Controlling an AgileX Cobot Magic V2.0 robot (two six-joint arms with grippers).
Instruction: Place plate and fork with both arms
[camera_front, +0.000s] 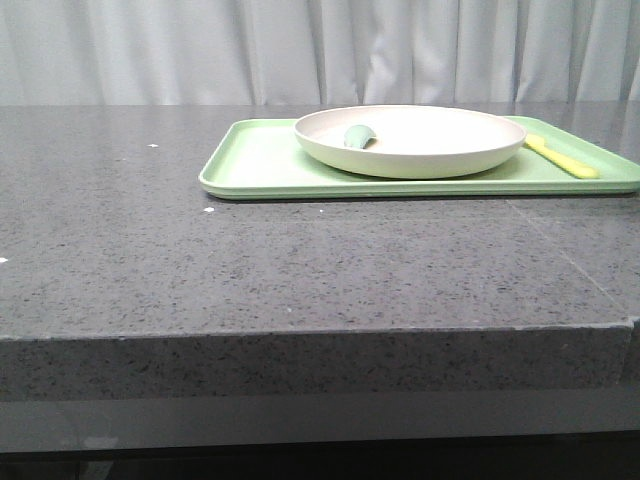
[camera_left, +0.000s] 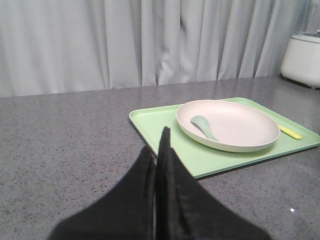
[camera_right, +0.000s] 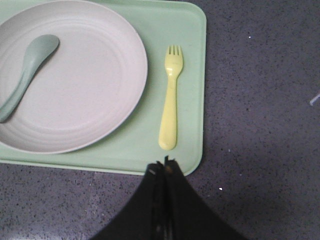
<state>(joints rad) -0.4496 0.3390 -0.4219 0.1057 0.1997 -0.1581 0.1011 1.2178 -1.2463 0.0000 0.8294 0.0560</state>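
My left fingers (camera_left: 159, 150) are pressed together with nothing between them, hanging over the grey bench (camera_front: 300, 270) just short of the green tray (camera_front: 250, 165); my right fingers (camera_right: 164, 167) are likewise closed and empty, poised at the tray's near edge, just beyond the fork's handle end.

The plate (camera_front: 410, 140) sits on the tray, filling most of its middle, with a small teal spoon (camera_left: 202, 126) lying inside it; the fork (camera_right: 171, 97) lies flat on the tray just beside the plate, between the plate's rim and the tray's raised edge, not touching either as far as I can tell.

I judge both to be light, stiff plastic; the plate looks matte, so its rim should give a fair hold, though it is wide and shallow, and a pinch on the raised rim is the only place I could take it; the loose spoon may slide if it tips. The fork is thin and low, so I would pinch it across the handle, mid-length.

Its long axis runs roughly parallel to the tray's short side; the tines point away from my right fingers, the handle toward them.
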